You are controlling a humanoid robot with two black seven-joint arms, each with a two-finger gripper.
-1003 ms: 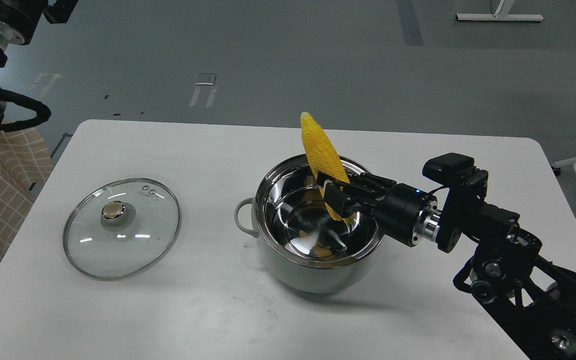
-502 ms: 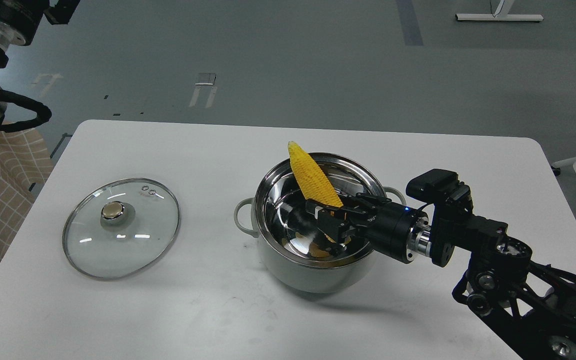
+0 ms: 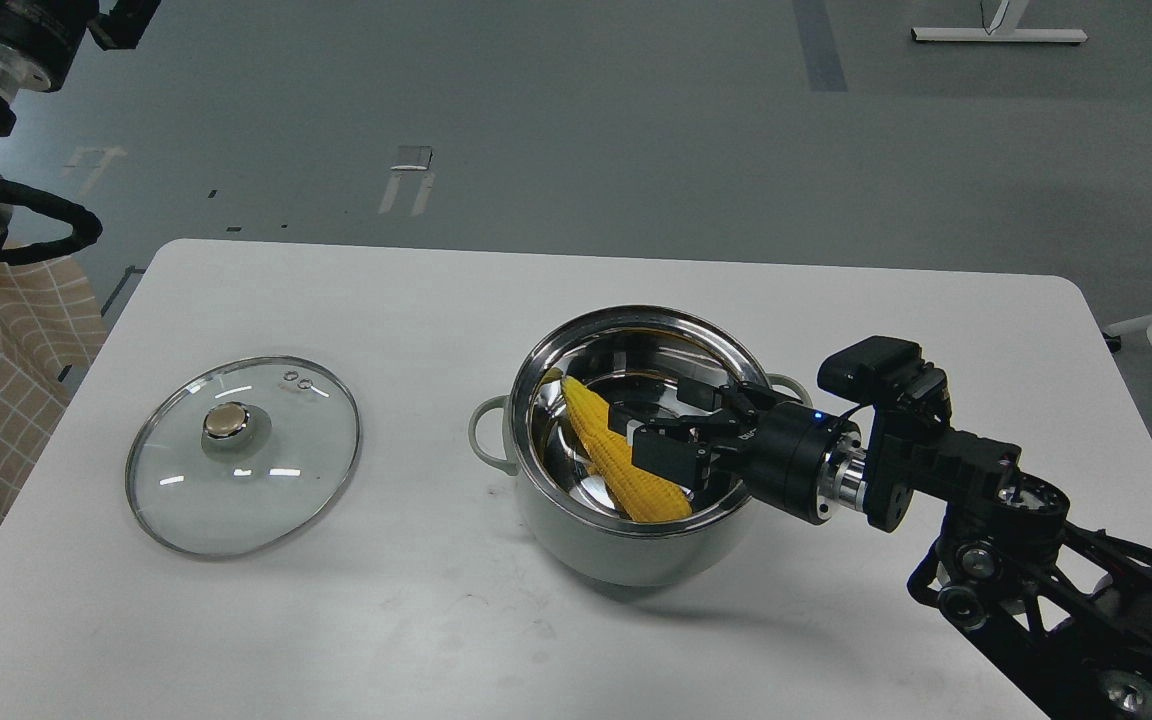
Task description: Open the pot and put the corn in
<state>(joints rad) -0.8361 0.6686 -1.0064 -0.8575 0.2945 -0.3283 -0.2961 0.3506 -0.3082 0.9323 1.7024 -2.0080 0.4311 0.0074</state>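
The corn (image 3: pixel 616 452) lay inside the open pot (image 3: pixel 636 545), its lid (image 3: pixel 243 452) off to the left. The right gripper (image 3: pixel 671 440), jaws parted and released, hovered over the rim; withdrawing clear looked next.

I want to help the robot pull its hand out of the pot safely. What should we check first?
1. The corn lies inside the pot: ok.
2. The right gripper has let go: ok, jaws look open, corn lying beside them.
3. Fingers free of the corn: cannot tell, they sit very close.
4. The lid is off, flat on the table, away from the pot: ok.
5. The left gripper out of the way: ok, it is held high, away from the pot.
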